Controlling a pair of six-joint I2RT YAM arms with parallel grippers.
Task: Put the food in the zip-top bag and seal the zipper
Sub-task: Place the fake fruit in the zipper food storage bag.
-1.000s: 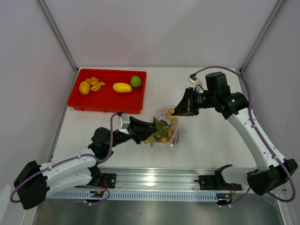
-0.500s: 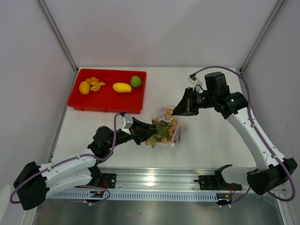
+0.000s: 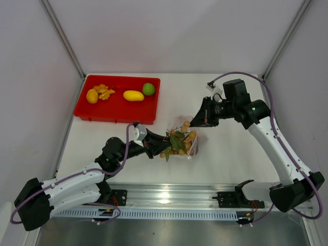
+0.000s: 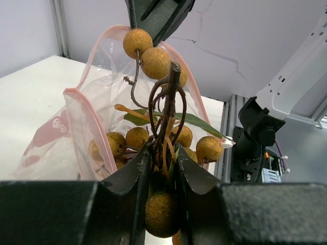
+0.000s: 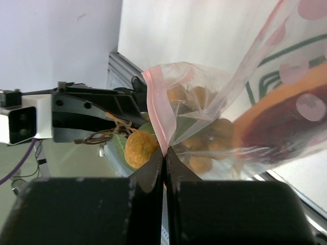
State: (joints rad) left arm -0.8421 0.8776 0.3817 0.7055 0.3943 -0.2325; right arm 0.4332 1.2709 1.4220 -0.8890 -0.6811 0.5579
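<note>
L gripper is clamping brown nut cluster by stems, holding it in zip-top bag mouth; R gripper is pinching the bag's far-right rim at zipper.

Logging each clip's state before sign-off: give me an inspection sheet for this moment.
Surface: white table.
Job's things: nut cluster partly inside zip-top bag; lemon, orange pieces, mango, lime in red tray.
Clutter: nothing seen.
Grippers: left gripper shut on the cluster's stem; right gripper shut on the bag's pink zipper.
Cables: purple cable along each arm.
Surroundings: white walls, metal rail at near edge.
</note>
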